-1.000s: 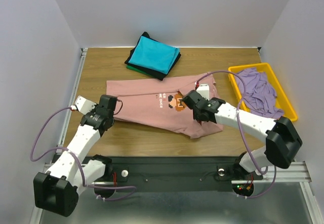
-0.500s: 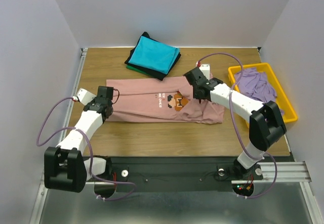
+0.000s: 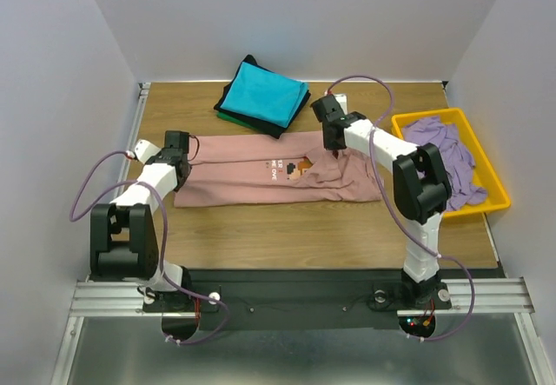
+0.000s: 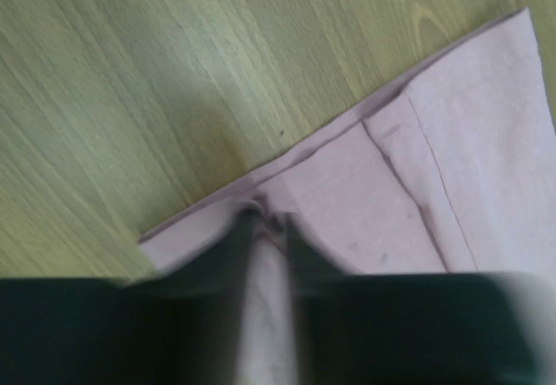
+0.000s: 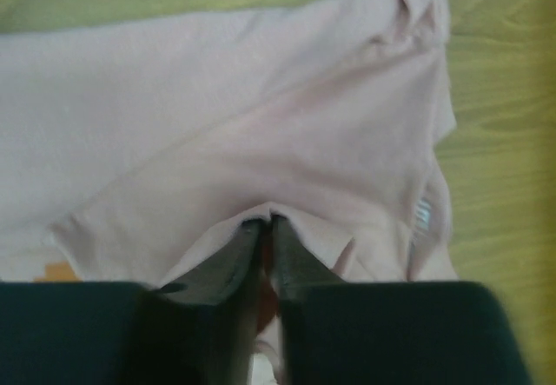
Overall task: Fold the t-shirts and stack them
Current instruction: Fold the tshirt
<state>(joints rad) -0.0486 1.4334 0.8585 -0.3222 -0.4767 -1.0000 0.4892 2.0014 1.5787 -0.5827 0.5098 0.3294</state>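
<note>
The dusty-pink t-shirt (image 3: 252,181) lies as a long folded band across the middle of the table, its brown print (image 3: 295,169) partly covered. My left gripper (image 3: 180,148) is at its left end. In the left wrist view the fingers (image 4: 269,229) are blurred and parted, open, with a ridge of pink cloth (image 4: 460,185) between them. My right gripper (image 3: 334,140) is right of the middle of the shirt. Its jaws (image 5: 267,222) are nearly together, shut on a fold of pink cloth (image 5: 261,124).
A stack with a turquoise shirt (image 3: 261,92) over a black one (image 3: 236,111) and a green edge (image 3: 226,117) sits at the back. A lavender shirt (image 3: 443,146) fills the yellow tray (image 3: 497,195) at the right. Wooden tabletop (image 3: 287,229) shows in front.
Both arms swung toward the far side, and the pink shirt's print is now more covered. The left fingers have parted.
</note>
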